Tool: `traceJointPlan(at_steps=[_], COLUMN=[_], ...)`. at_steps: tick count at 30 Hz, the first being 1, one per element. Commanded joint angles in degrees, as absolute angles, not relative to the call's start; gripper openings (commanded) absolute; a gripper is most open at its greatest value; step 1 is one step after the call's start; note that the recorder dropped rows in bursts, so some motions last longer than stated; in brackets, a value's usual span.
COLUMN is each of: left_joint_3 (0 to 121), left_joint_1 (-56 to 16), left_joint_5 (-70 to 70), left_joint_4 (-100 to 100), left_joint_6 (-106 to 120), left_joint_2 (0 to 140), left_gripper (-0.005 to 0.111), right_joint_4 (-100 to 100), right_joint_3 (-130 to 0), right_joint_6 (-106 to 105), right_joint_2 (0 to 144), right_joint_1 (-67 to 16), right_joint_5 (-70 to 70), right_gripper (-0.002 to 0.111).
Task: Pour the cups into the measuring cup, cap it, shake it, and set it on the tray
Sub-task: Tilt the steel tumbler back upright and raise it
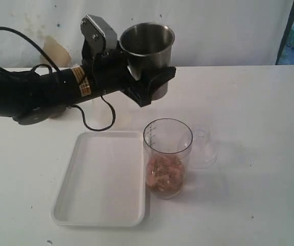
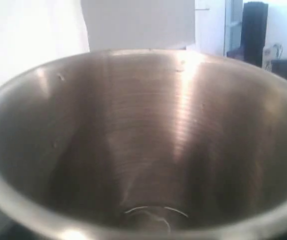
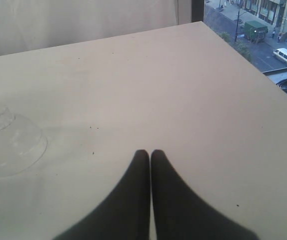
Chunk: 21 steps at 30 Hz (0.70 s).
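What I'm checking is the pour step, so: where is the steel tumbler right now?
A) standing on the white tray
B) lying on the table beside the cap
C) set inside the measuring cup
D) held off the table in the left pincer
D: the left pincer grips the steel tumbler upright in the air, higher than the measuring cup that stands beside the tray.

The white table point(image 1: 254, 102) carries a white shallow rectangular plastic tray point(image 1: 103, 179). At the tray's 3 o'clock, just beside its rim, stands a clear plastic graduated measuring cup point(image 1: 167, 154). A clear dome-shaped plastic cap point(image 1: 204, 147) rests at the cup's 2 o'clock.
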<state>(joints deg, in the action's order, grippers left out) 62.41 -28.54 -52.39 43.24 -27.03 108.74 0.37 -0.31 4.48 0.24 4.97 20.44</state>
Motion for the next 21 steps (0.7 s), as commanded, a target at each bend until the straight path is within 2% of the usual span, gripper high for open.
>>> traceJointPlan(at_steps=[1,6,16,21], left_joint_3=[65.4,66.8,66.8,66.39], left_joint_1=[-28.65,-28.65,-28.65,-28.65], left_joint_5=[-48.54,-39.46,-36.59,-26.32], left_joint_4=[43.67,55.99,62.06,65.2], left_joint_6=[-35.2,-38.94,-46.28,-51.98], left_joint_2=[106.71,106.45,102.32,96.17], left_gripper=[0.0,0.0,0.0,0.0], right_joint_4=[0.4,0.4,0.4,0.4], right_joint_3=[0.0,0.0,0.0,0.0], right_joint_6=[4.75,4.75,4.75,4.75], right_joint_2=[0.0,0.0,0.0,0.0], right_joint_1=[5.07,5.07,5.07,5.07], right_joint_5=[20.06,20.06,20.06,20.06], right_gripper=[0.0,0.0,0.0,0.0])
